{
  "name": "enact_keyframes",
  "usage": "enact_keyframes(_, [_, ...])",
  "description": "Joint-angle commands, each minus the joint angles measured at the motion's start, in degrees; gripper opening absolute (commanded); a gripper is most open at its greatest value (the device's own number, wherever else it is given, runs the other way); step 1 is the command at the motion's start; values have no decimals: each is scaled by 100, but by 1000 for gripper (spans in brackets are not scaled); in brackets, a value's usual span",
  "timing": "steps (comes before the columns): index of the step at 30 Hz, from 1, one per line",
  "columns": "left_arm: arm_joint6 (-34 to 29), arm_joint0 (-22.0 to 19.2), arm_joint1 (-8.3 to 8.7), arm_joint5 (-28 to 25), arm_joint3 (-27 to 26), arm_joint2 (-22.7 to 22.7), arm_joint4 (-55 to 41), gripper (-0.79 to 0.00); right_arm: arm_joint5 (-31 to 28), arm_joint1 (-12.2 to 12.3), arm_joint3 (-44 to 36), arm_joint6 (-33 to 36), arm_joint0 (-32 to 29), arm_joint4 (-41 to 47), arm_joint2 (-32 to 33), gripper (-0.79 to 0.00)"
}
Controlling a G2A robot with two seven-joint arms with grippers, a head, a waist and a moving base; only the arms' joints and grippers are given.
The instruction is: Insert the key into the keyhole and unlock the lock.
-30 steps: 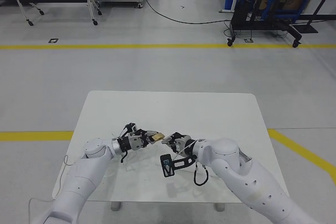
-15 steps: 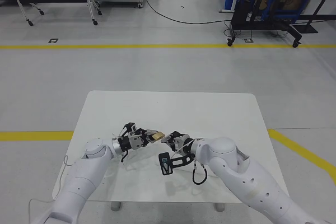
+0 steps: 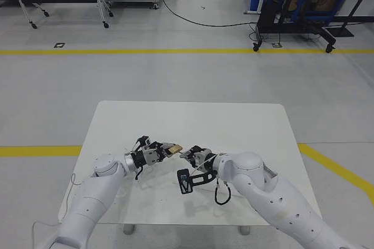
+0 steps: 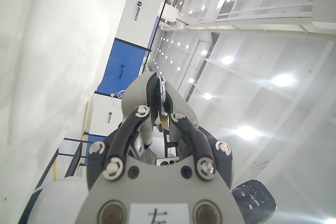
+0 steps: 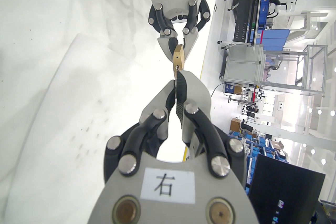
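Above the white table [image 3: 249, 124], my left gripper [image 3: 164, 151] holds a small brass padlock [image 3: 173, 149], shut on its silver shackle end [image 4: 162, 97]. In the right wrist view the padlock [image 5: 179, 58] points its keyhole end at my right gripper [image 5: 177, 81]. The right gripper [image 3: 188, 153] is shut, its tips right against the keyhole. The key is almost wholly hidden between its pads [image 5: 181, 93]. Both grippers meet nose to nose near the table's middle.
A black cable loop [image 3: 222, 197] hangs under the right forearm. The table's front edge [image 3: 174, 223] lies close below both arms. Bare table top stretches behind and to the right of the grippers.
Both grippers and the padlock have shifted very slightly left; the right gripper stays pressed up to the lock. Both grips are unchanged.
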Motion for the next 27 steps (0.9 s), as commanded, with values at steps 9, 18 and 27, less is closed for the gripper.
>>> enact_keyframes(9, [-31,3,-10,5,-25,40,69,-785,9,-45,114,33,107,9,-84,-785])
enact_keyframes(18, [39,10,-20,18,-42,39,60,-785,78,-101,147,222,171,-27,-194,-785])
enact_keyframes(27, [153,54,-39,43,-114,41,-5,-785,84,-175,187,445,240,-111,-383,-785])
